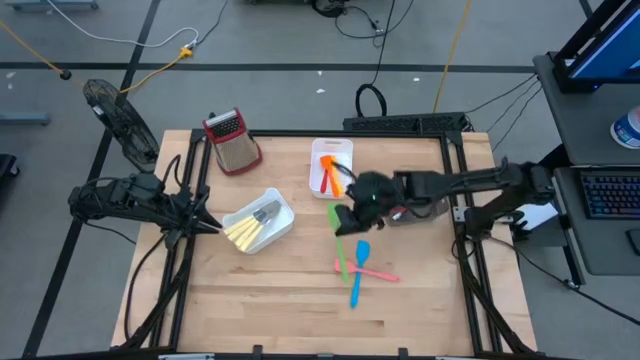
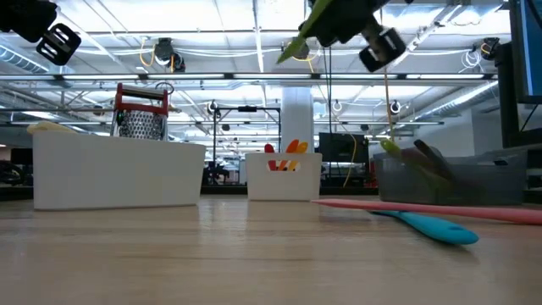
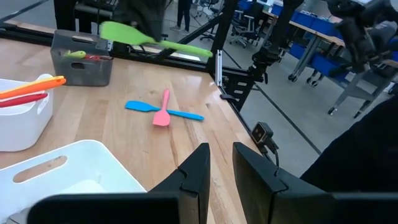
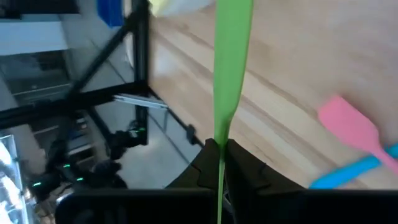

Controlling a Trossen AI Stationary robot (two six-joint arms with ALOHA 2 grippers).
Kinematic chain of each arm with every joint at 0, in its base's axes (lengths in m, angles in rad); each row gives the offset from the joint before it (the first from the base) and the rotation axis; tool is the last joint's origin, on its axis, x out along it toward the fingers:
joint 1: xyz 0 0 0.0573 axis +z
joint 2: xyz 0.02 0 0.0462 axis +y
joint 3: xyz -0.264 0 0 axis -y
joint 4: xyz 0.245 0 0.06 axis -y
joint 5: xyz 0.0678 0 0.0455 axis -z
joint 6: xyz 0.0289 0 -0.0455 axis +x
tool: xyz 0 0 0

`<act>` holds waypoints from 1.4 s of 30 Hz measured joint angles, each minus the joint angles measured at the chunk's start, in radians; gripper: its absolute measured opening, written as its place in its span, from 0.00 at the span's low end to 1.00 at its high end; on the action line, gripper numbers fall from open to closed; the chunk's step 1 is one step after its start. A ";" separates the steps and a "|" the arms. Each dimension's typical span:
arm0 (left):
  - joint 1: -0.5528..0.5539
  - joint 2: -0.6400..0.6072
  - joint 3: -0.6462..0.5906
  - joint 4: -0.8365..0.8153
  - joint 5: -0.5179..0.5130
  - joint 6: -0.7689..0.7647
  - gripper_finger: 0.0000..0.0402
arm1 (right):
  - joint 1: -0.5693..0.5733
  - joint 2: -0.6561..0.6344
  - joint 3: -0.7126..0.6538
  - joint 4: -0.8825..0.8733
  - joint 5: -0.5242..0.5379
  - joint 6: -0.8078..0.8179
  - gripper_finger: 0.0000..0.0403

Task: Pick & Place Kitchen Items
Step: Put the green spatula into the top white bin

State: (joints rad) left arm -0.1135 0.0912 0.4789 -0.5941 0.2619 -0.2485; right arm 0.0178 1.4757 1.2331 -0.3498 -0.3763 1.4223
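Observation:
My right gripper [image 1: 346, 220] hangs over the middle of the table, shut on a green spatula [image 1: 340, 250]; the low view shows it high above the wood [image 2: 326, 34]. A pink spatula [image 1: 372, 272] and a blue spatula [image 1: 357, 278] lie crossed on the table near it. Orange and red utensils stand in a small white bin [image 1: 331, 166]. A larger white bin [image 1: 259, 222] holds yellow and grey cutlery. My left gripper [image 1: 208, 224] waits nearly shut at that bin's left side, touching nothing [image 3: 221, 168]. My right gripper pinches the green spatula's handle just behind the blade [image 4: 221, 140] between its two fingers, coming from above. The fingers lie across the handle. The spatula is lifted clear and roughly level, its blade [image 3: 119, 31] on one side and its thin handle [image 3: 193, 50] sticking out the other.
A metal box grater with a red top [image 1: 232, 140] stands near the far left corner. A grey bin [image 3: 81, 62] with green and red items sits under my right arm, near the table's right edge. Bare wood lies along the near edge.

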 joint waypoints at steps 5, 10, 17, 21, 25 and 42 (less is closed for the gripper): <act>0.000 0.000 0.000 0.001 -0.001 -0.016 0.17 | -0.121 0.001 -0.001 0.043 -0.099 -0.078 0.00; 0.000 0.000 0.000 0.001 -0.001 -0.022 0.17 | -0.253 0.000 -0.001 0.101 -0.211 -0.119 0.00; 0.000 0.000 0.000 0.001 -0.001 -0.018 0.17 | -0.447 0.000 -0.001 0.192 -0.373 -0.100 0.00; 0.000 0.000 0.000 0.000 -0.001 -0.017 0.17 | -0.532 0.025 0.000 0.242 -0.457 -0.060 0.00; 0.000 0.000 0.000 -0.001 -0.001 -0.015 0.17 | -0.583 0.072 0.000 0.321 -0.533 -0.006 0.00; 0.000 0.000 0.000 0.000 -0.002 -0.019 0.17 | -0.719 0.358 -0.001 0.503 -0.728 0.136 0.00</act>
State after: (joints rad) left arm -0.1135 0.0910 0.4789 -0.5945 0.2600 -0.2674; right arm -0.7014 1.8333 1.2324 0.1537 -1.1042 1.5583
